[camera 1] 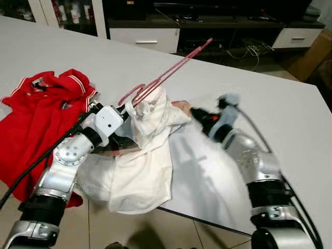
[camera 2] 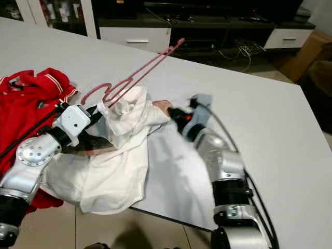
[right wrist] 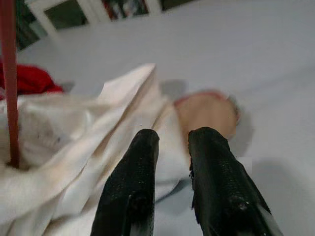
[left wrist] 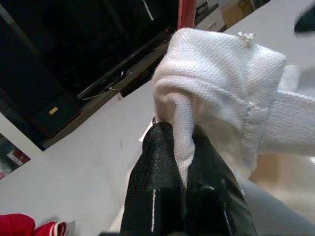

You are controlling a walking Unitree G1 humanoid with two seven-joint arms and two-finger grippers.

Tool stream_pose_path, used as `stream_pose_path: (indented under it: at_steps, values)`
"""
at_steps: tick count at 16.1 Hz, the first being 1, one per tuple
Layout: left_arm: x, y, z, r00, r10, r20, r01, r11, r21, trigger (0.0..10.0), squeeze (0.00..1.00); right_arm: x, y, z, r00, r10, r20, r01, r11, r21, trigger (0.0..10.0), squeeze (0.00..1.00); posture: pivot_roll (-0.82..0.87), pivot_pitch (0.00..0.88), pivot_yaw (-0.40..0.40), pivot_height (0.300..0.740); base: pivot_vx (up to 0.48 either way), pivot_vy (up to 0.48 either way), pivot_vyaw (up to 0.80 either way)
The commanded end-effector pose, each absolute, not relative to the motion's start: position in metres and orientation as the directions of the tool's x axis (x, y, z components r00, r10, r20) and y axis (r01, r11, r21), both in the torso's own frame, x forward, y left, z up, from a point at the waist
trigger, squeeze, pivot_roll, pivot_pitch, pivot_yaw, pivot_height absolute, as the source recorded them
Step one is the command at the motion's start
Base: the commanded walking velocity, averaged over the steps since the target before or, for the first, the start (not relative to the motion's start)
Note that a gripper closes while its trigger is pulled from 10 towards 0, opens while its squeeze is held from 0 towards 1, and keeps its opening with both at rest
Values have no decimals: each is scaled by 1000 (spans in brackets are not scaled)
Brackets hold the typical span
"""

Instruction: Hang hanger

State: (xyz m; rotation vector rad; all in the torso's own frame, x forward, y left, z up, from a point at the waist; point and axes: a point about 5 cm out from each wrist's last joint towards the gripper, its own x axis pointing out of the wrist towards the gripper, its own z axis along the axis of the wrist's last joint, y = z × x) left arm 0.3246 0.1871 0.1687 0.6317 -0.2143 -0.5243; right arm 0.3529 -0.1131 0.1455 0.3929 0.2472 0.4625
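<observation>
Pinching a fold of the white shirt [camera 1: 142, 155], the left gripper [left wrist: 181, 147] has its two black fingers [left wrist: 152, 187] closed on the bunched collar, raised above the white table [camera 1: 270, 104]. The pink hanger [camera 1: 166, 75] pokes up out of that collar, tilted toward the far cabinet [camera 1: 150, 36]; its lower part is hidden inside the cloth. The left arm bends at the elbow over the red shirt [camera 1: 36, 114], whose lettering is too small to read. The right gripper [right wrist: 172, 142] reaches in from the other side, fingers narrowly parted and holding nothing, just above the shirt's edge beside a blurred pinkish patch.
</observation>
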Motion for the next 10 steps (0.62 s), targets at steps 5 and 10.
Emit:
stream_pose_path:
  at_steps: [5, 10]
  values:
    - [322, 179, 162, 867, -495, 62, 372, 724, 581, 0, 0, 356, -84, 151, 826, 553, -111, -470, 783, 407, 10000, 0, 75, 94, -115, 740, 0, 0, 0]
    - [321, 175, 159, 886, -454, 95, 334, 767, 549, 0, 0, 357, -67, 136, 833, 534, -143, -495, 836, 237, 10000, 0, 82, 95, -113, 740, 0, 0, 0]
